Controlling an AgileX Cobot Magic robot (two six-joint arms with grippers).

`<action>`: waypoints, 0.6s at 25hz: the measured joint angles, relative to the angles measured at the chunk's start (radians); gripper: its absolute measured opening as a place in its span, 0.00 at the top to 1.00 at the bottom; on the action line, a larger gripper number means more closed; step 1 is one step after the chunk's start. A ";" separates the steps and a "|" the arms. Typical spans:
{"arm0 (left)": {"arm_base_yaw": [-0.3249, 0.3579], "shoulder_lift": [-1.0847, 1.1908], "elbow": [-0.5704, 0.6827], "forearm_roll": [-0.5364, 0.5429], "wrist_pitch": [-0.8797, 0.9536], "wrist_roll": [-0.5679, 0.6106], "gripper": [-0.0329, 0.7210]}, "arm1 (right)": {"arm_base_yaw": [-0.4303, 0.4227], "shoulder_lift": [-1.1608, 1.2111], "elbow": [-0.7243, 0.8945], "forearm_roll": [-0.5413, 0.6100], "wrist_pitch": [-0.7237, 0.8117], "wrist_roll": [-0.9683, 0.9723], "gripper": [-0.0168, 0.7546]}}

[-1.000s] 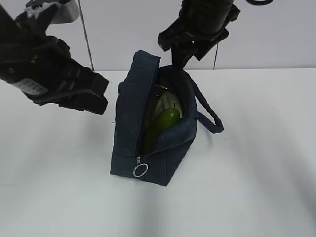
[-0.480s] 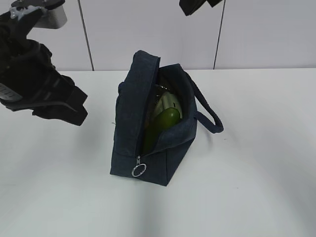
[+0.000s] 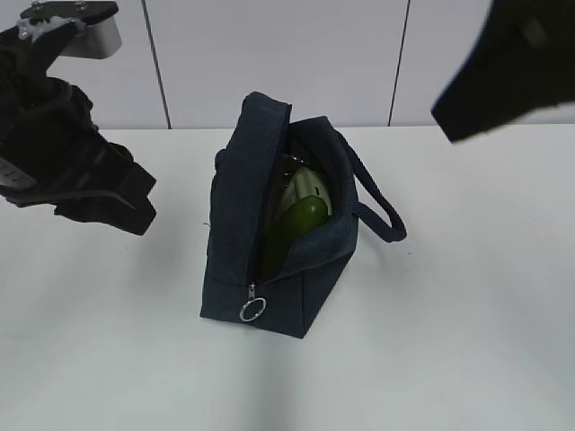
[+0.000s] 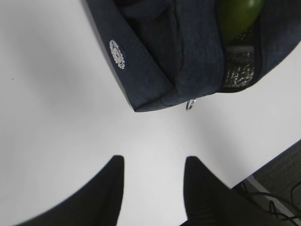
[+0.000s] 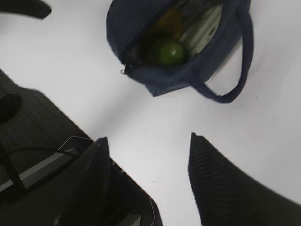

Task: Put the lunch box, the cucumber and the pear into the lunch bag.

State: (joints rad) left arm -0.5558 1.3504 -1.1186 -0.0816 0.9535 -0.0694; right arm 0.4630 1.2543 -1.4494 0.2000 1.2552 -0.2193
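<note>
White table (image 3: 467, 341) bearing lunch bag (image 3: 243, 224) near middle, toward far edge, zipper open. Left gripper (image 4: 153, 188) parted, empty, above table left of bag. Right gripper (image 5: 148, 165) parted, empty, raised clear of bag. Inside bag: lunch box (image 3: 301, 187), cucumber (image 3: 301, 218) upright against it, pear (image 5: 170, 21) behind cucumber.

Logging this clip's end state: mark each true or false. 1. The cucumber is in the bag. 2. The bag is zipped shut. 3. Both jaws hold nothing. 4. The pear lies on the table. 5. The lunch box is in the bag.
1. The cucumber is in the bag: true.
2. False; it gapes open.
3. True.
4. False; the pear is in the bag.
5. The lunch box: true.
</note>
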 joint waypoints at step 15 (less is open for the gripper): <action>-0.001 0.000 0.001 -0.118 -0.131 0.247 0.62 | 0.000 -0.326 0.677 0.334 -0.393 -0.270 0.43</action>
State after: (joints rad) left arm -0.5566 1.3504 -1.1173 -0.1993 0.8226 0.1778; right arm 0.4630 0.9278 -0.7726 0.5339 0.8626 -0.4888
